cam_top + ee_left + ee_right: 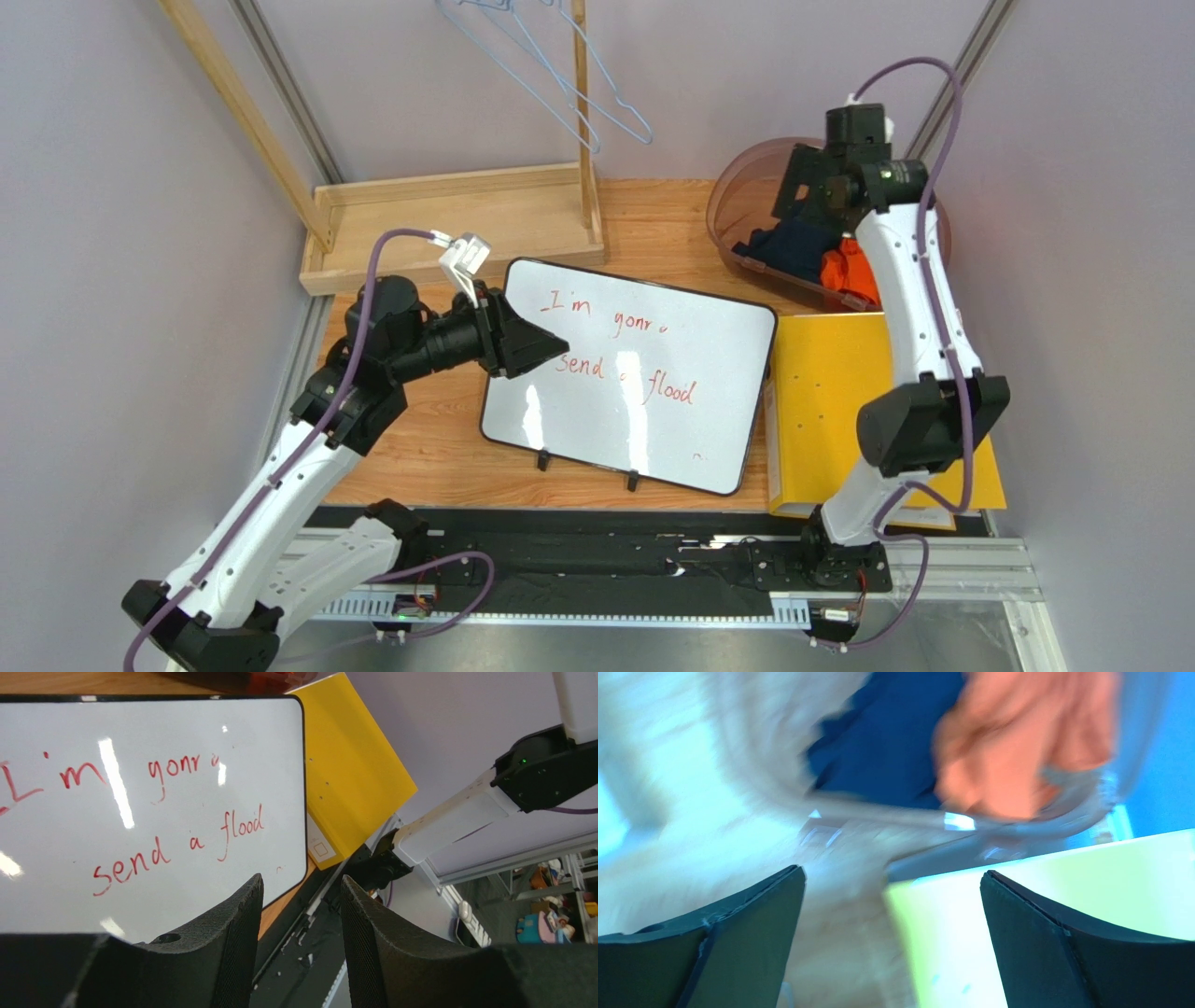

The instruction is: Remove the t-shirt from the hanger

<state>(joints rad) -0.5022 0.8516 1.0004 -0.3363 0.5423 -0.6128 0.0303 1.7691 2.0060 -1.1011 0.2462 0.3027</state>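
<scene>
- The light wooden table (421,448) carries everything, and both arms stand at its near edge.
- A white rectangular whiteboard with a black frame (631,406) lies in the middle of the table, with red handwriting on it.
- A flat yellow board (828,406) lies just beside the right edge of the whiteboard.
- A wooden rack with a shallow tray base and thin posts (463,224) stands at the far left of the table.
- A round bowl of brown tinted transparent plastic (737,182) sits at the far right corner.
- The left gripper (302,880) hovers over the left side of the whiteboard. I see its black fingers partly apart, with nothing between them.
- The right gripper (892,875) hangs above the bowl. Its view is blurred, but the fingers stand wide apart and hold nothing.
- Two light blue wire hangers (643,130) hang at the top of the rack.
- A crumpled dark blue cloth (786,252) lies inside the bowl, touching an orange cloth (849,269). I cannot tell which of them is the t-shirt. Both are well apart from the hangers.
</scene>
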